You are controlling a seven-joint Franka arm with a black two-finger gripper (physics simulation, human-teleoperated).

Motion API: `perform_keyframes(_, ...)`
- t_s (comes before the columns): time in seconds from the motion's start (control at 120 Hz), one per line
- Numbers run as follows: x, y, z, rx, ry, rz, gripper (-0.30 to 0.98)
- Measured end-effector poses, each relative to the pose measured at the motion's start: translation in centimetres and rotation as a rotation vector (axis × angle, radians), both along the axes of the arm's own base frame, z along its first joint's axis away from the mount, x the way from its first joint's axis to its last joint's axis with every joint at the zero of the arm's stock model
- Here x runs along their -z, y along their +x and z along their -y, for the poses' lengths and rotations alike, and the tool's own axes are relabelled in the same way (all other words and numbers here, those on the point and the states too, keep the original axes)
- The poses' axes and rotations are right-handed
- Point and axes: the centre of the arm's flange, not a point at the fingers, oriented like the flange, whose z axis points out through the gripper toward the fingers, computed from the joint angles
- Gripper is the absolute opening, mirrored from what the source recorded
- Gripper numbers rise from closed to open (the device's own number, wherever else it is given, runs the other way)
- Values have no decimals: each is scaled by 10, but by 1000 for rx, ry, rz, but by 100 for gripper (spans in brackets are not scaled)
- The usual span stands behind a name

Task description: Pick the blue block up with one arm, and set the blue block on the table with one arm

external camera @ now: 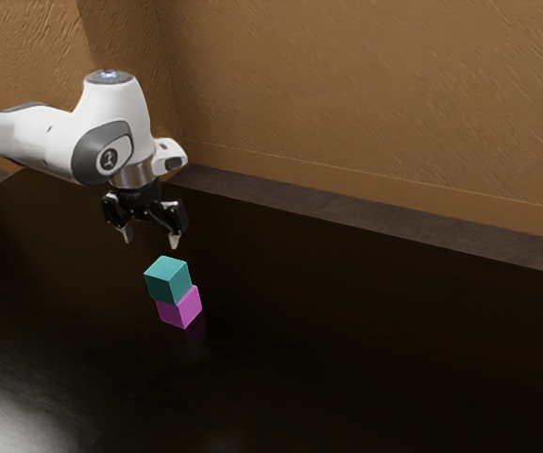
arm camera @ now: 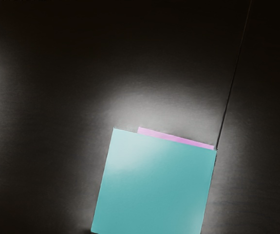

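At the exterior view's left, my white, grey-trimmed jointed arm [external camera: 49, 137] reaches in over the dark, glossy table [external camera: 394, 368], where a pale sheen lies in the near corner on that side. A little further right hangs my black 2-finger gripper [external camera: 151, 240], pointing down, open and empty, with its 2 pale fingertips [external camera: 175, 241] well apart and nothing between them. Just beyond, below the fingertips and touching neither, is the blue block I'm to handle: a smooth, teal-blue cube [external camera: 168, 280]. It isn't on the table itself but rests on top of 1 smooth magenta-pink cube [external camera: 181, 310], which stands on the table and pokes out a bit toward the exterior view's right. In my wrist view I look down on the teal-blue cube's flat top, with a thin strip of the magenta-pink cube peeking past 1 edge, so the 2 don't line up exactly. Behind everything, stretching off to the exterior view's right, runs a rough tan wall [external camera: 375, 94], with a dark grey-brown strip [external camera: 394, 220] along its foot.
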Motion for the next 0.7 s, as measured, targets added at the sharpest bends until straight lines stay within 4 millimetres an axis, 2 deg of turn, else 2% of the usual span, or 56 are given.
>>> perform_keyframes(0.067,13,4,-8,15,-2,-5,69)
perform_keyframes(0.192,22,8,-19,43,-5,2,69)
perform_keyframes(0.283,27,10,-16,76,-5,8,69)
perform_keyframes(0.45,48,10,-13,121,-13,-1,69)
perform_keyframes(0.608,54,13,-10,156,-13,7,69)
perform_keyframes(0.7,59,7,-1,175,-25,1,69)
